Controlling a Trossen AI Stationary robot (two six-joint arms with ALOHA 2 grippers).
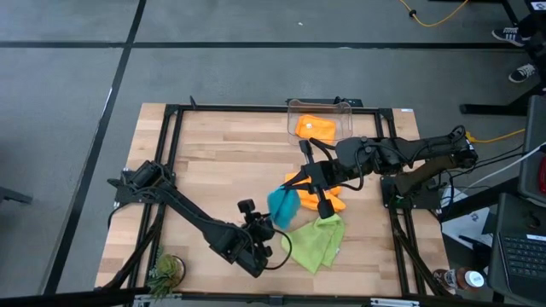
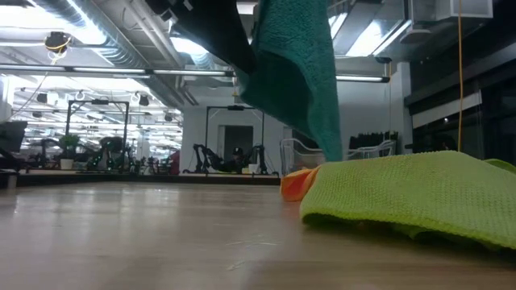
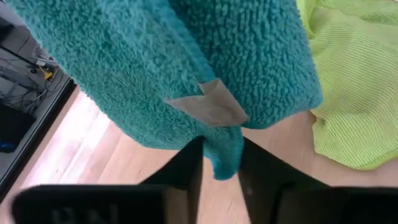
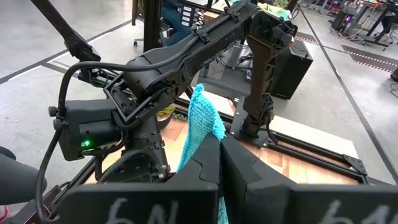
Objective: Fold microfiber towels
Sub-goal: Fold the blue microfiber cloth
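Holding the teal towel (image 1: 282, 205) aloft between us, my left gripper (image 3: 222, 163) pinches one edge and my right gripper (image 4: 219, 152) pinches another, just right of centre in the overhead frame. Below it lie the lime green towel (image 1: 317, 242) and an orange towel (image 1: 334, 200); another orange towel (image 1: 315, 128) sits in the clear bin (image 1: 341, 107) near the top. If either pinch is shallow, the plush cloth could slip out, or drag the lime one askew as it descends. The fabric each jaw holds is visible in its wrist view.
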